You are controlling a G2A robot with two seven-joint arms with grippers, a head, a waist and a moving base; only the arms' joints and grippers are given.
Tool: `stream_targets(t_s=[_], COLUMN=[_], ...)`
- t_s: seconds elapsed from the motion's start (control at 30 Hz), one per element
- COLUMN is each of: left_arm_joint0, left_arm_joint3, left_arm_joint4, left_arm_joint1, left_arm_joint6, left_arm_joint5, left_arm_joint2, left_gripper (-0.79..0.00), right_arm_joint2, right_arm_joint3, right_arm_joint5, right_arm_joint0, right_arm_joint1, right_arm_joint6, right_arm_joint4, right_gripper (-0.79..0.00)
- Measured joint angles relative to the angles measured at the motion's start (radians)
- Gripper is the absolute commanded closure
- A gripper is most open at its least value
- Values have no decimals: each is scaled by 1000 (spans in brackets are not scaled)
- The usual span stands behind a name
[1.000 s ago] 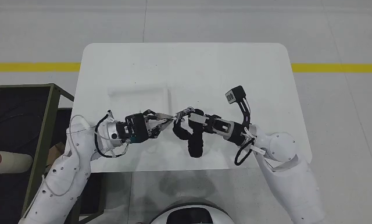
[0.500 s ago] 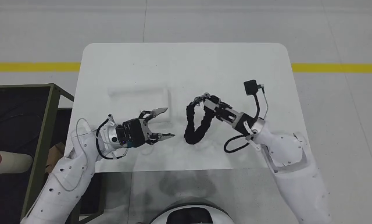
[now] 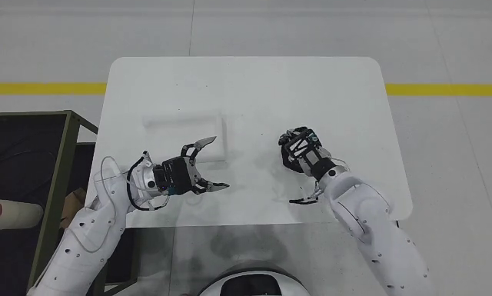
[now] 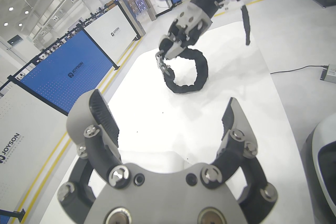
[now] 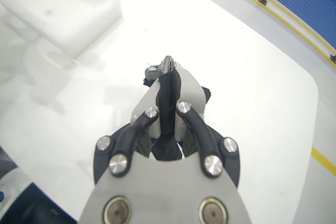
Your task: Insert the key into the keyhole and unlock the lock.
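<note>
A white, round-cornered tabletop point(image 3: 254, 81) stands on a pale floor crossed by a yellow line point(image 3: 46, 88). Nearest the robot, the left pincer point(image 4: 164, 104) hangs over the tabletop's near-left part, fingers spread wide with nothing between them. Across from it, the right pincer point(image 5: 168, 78) is clamped on a black fabric-sleeved cable lock point(image 4: 195, 78), whose loop curls below it. A shiny metal piece point(image 5: 166, 66) juts past its fingertips; key or lock head, hard to tell. Farther back lies a white foam block point(image 3: 188, 127).
</note>
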Motion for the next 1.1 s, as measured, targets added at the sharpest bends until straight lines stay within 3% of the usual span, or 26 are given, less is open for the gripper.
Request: stream_targets(t_s=[0.23, 0.4, 0.53, 0.57, 0.6, 1.1], left_arm_joint0=[0, 0, 0, 0, 0, 0], left_arm_joint3=[0, 0, 0, 0, 0, 0], left_arm_joint4=[0, 0, 0, 0, 0, 0], left_arm_joint1=[0, 0, 0, 0, 0, 0], left_arm_joint6=[0, 0, 0, 0, 0, 0], left_arm_joint5=[0, 0, 0, 0, 0, 0], left_arm_joint2=[0, 0, 0, 0, 0, 0], left_gripper=[-785, -785, -785, -785, -785, -785], right_arm_joint2=[80, 48, 66, 72, 78, 166], right_arm_joint3=[-54, -11, 3, 4, 6, -32], right_arm_joint5=[47, -10, 44, 51, 57, 48], right_arm_joint0=[0, -4, -4, -8, -12, -117], right_arm_joint1=[-1, -2, -8, -8, -9, -10], right_arm_joint6=[-43, -34, -82, -94, -107, -243], right_arm_joint4=[75, 65, 153, 167, 178, 372], right_gripper=[0, 0, 0, -114, -785, -785])
